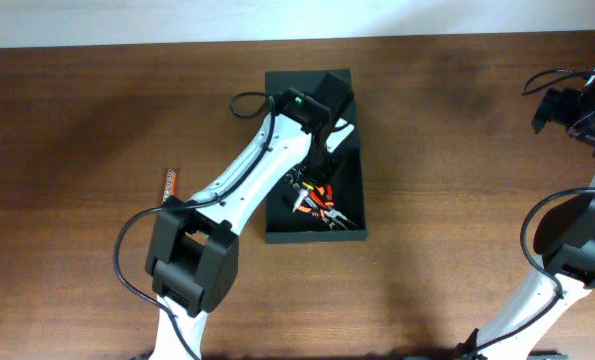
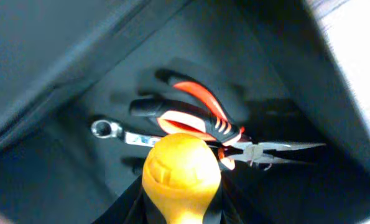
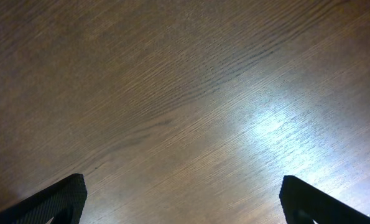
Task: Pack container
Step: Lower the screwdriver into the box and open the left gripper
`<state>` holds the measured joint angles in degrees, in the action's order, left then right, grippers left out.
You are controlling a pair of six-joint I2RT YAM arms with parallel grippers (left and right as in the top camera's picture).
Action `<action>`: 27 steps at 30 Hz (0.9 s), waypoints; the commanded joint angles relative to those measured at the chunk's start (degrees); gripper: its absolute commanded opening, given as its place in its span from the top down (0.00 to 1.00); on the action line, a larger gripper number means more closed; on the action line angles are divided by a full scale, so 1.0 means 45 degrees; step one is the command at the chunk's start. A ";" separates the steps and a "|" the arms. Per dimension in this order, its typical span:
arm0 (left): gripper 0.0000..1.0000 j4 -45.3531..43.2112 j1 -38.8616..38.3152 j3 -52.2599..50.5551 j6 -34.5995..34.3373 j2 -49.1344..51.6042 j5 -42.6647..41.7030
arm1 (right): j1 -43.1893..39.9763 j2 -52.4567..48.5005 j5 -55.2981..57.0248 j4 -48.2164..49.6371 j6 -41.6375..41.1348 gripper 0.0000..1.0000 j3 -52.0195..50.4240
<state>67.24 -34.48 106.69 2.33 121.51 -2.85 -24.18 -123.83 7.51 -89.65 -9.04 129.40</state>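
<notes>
Left claw (image 2: 181,208) clenches a yellow-handled tool (image 2: 180,167) over pliers (image 2: 200,115) and wrench (image 2: 110,130) in the container (image 2: 54,56).

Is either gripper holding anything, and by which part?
The left gripper holds a yellow-handled tool by its handle, behind the rounded end, over the container. The right gripper is open and empty.

The left arm (image 1: 247,180) reaches to the middle of the tabletop (image 1: 77,120), the left gripper (image 1: 315,160) maybe pinching a yellow handle (image 2: 180,168); the right gripper (image 3: 185,206) is wide open near the far right corner.
</notes>
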 commanded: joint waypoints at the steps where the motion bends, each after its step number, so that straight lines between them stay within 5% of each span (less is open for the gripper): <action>1: 0.68 -0.0228 0.0087 -0.0665 -0.0029 0.0097 -0.0325 | -0.0049 0.0102 0.0058 0.0029 -0.0107 0.01 -0.0005; 27: 0.68 -0.0894 0.0087 -0.1452 -0.0029 0.0146 -0.0325 | -0.0049 0.0102 0.0058 0.0029 -0.0107 0.01 -0.0005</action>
<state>63.53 -34.48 100.38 2.33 121.51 -3.22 -24.18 -123.83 7.51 -89.65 -9.06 129.40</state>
